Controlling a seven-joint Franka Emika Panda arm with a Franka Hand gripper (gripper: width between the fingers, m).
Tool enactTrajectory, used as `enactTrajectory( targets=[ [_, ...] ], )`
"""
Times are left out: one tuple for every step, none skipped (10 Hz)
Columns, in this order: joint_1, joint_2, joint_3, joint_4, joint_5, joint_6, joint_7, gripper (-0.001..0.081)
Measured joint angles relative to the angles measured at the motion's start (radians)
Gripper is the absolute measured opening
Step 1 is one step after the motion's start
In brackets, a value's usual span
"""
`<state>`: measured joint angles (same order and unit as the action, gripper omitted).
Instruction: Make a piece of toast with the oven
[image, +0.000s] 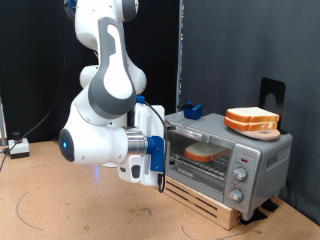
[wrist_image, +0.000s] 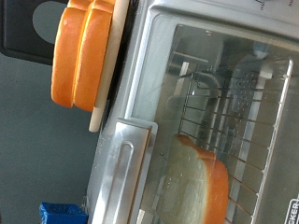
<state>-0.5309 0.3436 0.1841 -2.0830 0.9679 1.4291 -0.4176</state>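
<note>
In the exterior view the white arm (image: 105, 95) fills the exterior view's left. Its end effector (image: 160, 160) hangs low, just beside the front of the oven (image: 225, 155) at the door's left edge. Its fingers are spread, but I cannot tell whether they touch the door. The oven stands on a wooden pallet (image: 205, 200) on the brown surface (image: 60, 205). A small blue block (image: 192, 111) sits on the oven's top, and towards the right two stacked slices (image: 252, 120) lie there.

Only the wrist view gives the door closely: the grey bar handle (wrist_image: 123, 173), the glass, the wire rack (wrist_image: 238, 121). The piece of toast (wrist_image: 196, 182) lies flat on that rack behind the shut glass, crust edge facing the door. No fingers show in this view.
</note>
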Motion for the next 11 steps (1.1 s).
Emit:
enactTrajectory(
  targets=[
    [-0.006, 0.005, 0.000, 0.005, 0.000, -0.055, 0.000, 0.0809],
    [-0.011, 0.015, 0.000, 0.012, 0.031, -0.070, -0.006, 0.0809],
    [-0.008, 0.035, 0.005, 0.022, 0.049, -0.038, -0.032, 0.0809],
    [0.003, 0.060, 0.013, 0.035, 0.050, 0.017, -0.052, 0.0809],
    [0.021, 0.086, 0.018, 0.049, 0.050, 0.063, -0.057, 0.0809],
    [0.036, 0.115, 0.025, 0.069, 0.050, 0.088, -0.057, 0.0809],
    [0.050, 0.145, 0.032, 0.090, 0.050, 0.109, -0.057, 0.0809],
    [0.062, 0.176, 0.040, 0.111, 0.057, 0.130, -0.056, 0.0809],
    [0.074, 0.207, 0.047, 0.131, 0.069, 0.150, -0.054, 0.0809],
    [0.084, 0.239, 0.052, 0.155, 0.080, 0.166, -0.051, 0.0809],
    [0.093, 0.272, 0.057, 0.183, 0.091, 0.171, -0.039, 0.0809]
  ],
)
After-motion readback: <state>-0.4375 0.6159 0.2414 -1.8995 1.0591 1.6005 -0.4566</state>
